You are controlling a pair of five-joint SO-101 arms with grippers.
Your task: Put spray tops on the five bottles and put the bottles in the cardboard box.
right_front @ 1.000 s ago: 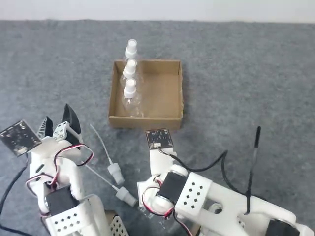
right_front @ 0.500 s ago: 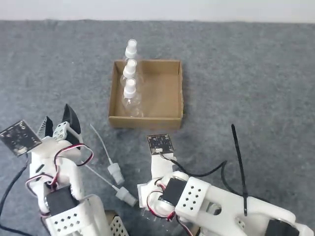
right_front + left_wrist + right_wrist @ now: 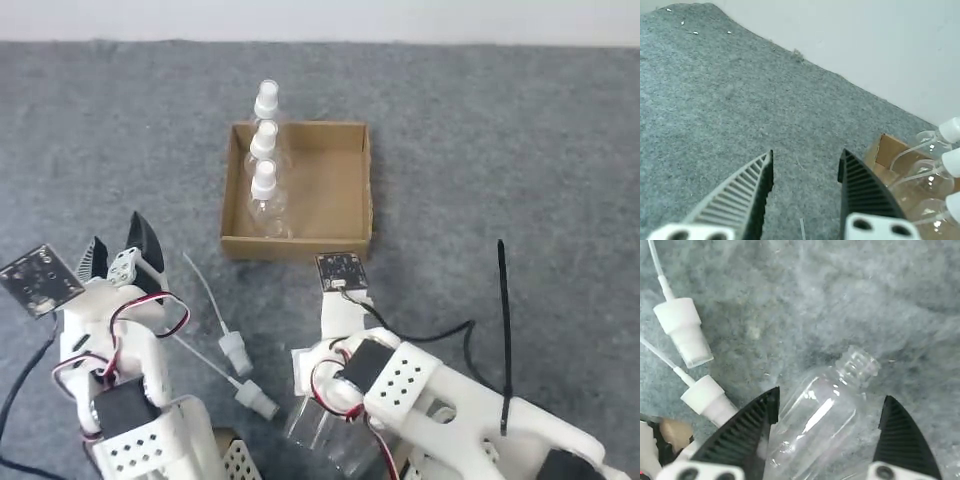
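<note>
High view: I am parking my left gripper over bare carpet, and it is not moving between frames. My right arm is swinging. Within the last second its wrist has been drifting toward the front of the box and a little outward. That is uncovering an open bottle lying below it, near my base. Three capped bottles are standing in the box along one wall, unmoved. Two tops are lying on the carpet between my arms, also unmoved. So I am judging three bottles done and two left.

Left wrist view: my left jaws are standing released with nothing between them, pointing over carpet. The box corner and the capped bottles are showing off to one side.

Right wrist view: my right gripper is spread wide, its jaws straddling the open bottle. The bottle is lying on its side with its threaded neck pointing away from me. I cannot tell whether either jaw is touching it. Both tops are lying just beside it. The swing is lining me up to close on this bottle.
</note>
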